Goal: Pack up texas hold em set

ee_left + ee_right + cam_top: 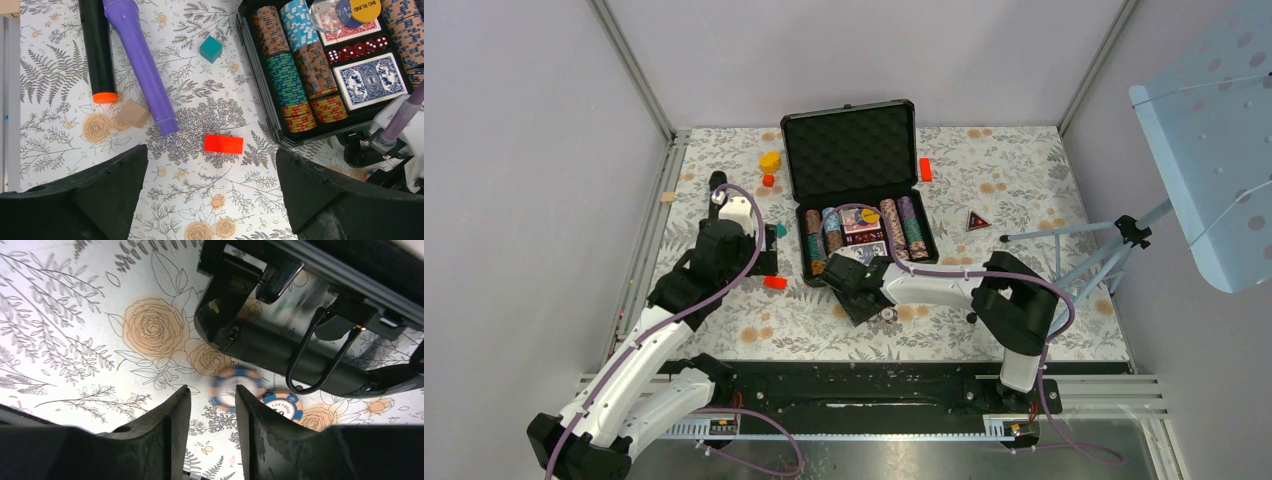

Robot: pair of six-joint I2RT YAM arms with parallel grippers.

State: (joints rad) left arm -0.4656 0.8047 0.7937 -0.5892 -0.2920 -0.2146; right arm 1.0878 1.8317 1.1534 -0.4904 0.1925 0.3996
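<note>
The black case (850, 150) stands open at the back middle, its foam-lined lid up. Rows of striped chips (285, 80), two card decks (368, 80) and red dice fill its tray. Two loose blue-and-orange chips lie on the cloth in front of the case's handle (320, 355). One chip (235, 385) is blurred, just beyond my right gripper's (212, 390) fingertips. The other chip (281, 405) is partly behind the right finger. The right jaws stand narrowly apart with nothing between them. My left gripper (211, 150) is wide open left of the case, over a red block (223, 144).
A purple cylinder (140, 60) and a black one with an orange tip (97, 50) lie left of the case. A teal block (211, 48) and a beige block (133, 113) are near them. Yellow (770, 160) and red (925, 169) blocks sit at the back, an ironing board at right.
</note>
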